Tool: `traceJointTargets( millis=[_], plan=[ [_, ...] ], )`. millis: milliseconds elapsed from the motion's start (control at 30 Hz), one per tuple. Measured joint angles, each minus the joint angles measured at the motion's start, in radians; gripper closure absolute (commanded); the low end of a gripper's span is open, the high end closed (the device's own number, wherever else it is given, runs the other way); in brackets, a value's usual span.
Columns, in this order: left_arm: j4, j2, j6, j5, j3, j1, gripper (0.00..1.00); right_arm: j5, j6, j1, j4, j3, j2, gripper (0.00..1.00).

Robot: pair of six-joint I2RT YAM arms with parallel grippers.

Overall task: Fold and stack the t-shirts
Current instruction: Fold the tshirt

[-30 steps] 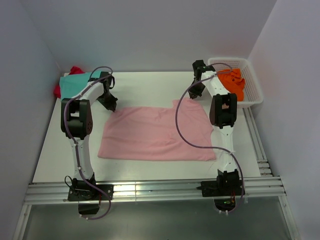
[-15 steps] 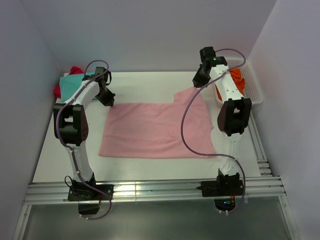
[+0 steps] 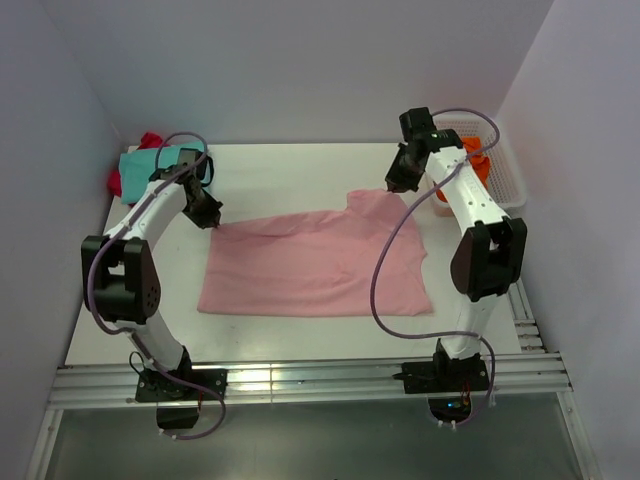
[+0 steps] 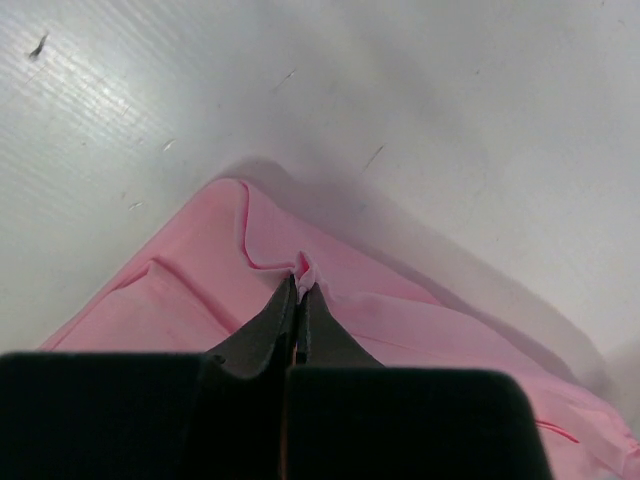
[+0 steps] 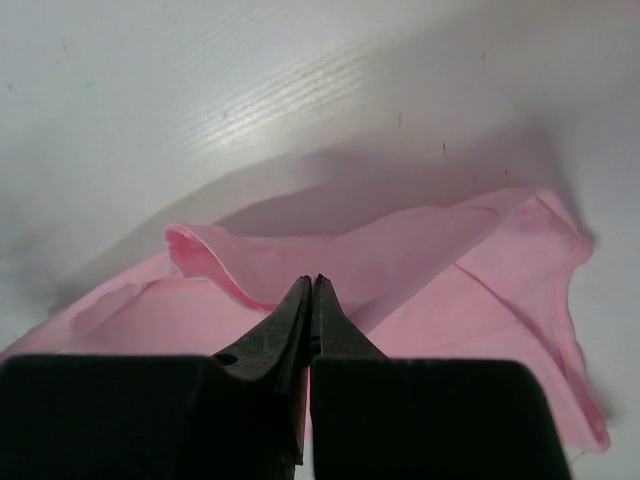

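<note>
Since a second ago, both arms have been swung outward toward the frame's sides, and the far edge of the pink t-shirt (image 3: pixel 315 265) has been drawn wider across the white counter (image 3: pixel 280 170).

Seen from above, the arm bases are fixed at the bottom of the frame. Just beyond them, the pink t-shirt is spread mostly flat at centre frame, with its lower edge lying straight.

At its upper left corner, the left claw (image 3: pixel 212 222) is pressed together on a small pinch of pink cloth, seen between its tips in the wrist view. At the upper right corner, the right claw (image 3: pixel 392 186) is closed on a fold of the same shirt, which is held slightly raised with a shadow under it.

Farther back, a teal t-shirt (image 3: pixel 150 162) is seen at upper left with a red t-shirt (image 3: pixel 150 139) showing behind it. At upper right, an orange t-shirt (image 3: pixel 478 165) is held in a white mesh basket (image 3: pixel 505 180), partly hidden by the right arm.
</note>
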Motion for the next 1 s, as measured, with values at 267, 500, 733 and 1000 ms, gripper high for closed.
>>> traceJointTargets(
  millis=[267,500,733,1000],
  plan=[
    [0.01,-0.121,0.0,-0.02,-0.113,0.0,1.0,0.001,0.004,0.032,0.034,-0.185,-0.181,1.0],
    [0.017,-0.194,0.002,-0.043,-0.195,0.0,1.0,0.001,0.02,0.045,0.057,-0.374,-0.351,1.0],
    [0.031,-0.262,0.001,-0.052,-0.297,0.0,1.0,-0.001,0.061,0.06,0.09,-0.606,-0.52,1.0],
    [0.055,-0.339,-0.016,-0.062,-0.422,0.0,1.0,0.0,0.112,0.082,0.108,-0.815,-0.631,1.0]
  ],
)
